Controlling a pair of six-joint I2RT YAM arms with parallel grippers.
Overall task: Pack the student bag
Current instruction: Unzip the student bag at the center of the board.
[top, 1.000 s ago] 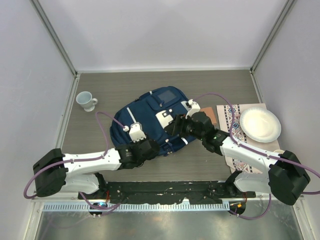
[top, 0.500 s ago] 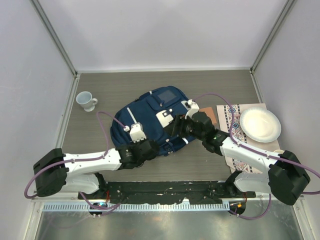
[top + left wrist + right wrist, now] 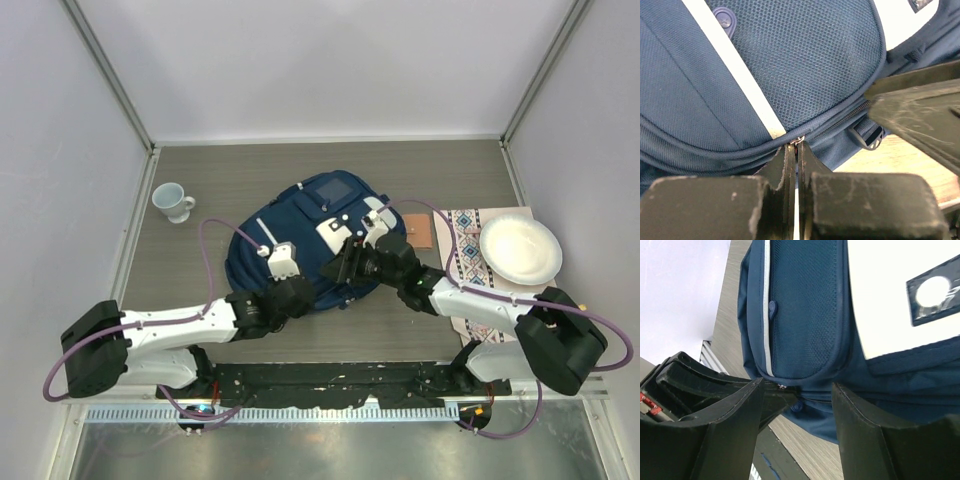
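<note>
The student bag [image 3: 290, 235], navy with thin white stripes and a white patch [image 3: 890, 295], lies flat in the middle of the table. My left gripper [image 3: 796, 146] is at its near edge, shut on a small metal zipper pull [image 3: 799, 140] of the mesh front pocket [image 3: 805, 55]. My right gripper [image 3: 338, 268] hovers open over the same edge from the right, with the bag's lower seam [image 3: 805, 390] between its wide fingers [image 3: 865, 430]. It holds nothing. Both right fingers show in the left wrist view.
A white cup [image 3: 172, 200] stands at the far left. On the right, a white plate [image 3: 520, 250] rests on a patterned mat [image 3: 462, 262], with a brown flat item [image 3: 420, 229] beside the bag. Grey walls enclose the table.
My left gripper has closed on the zipper pull. The right arm has swung left and closer to the bag's near edge, its jaws narrowing a little.
</note>
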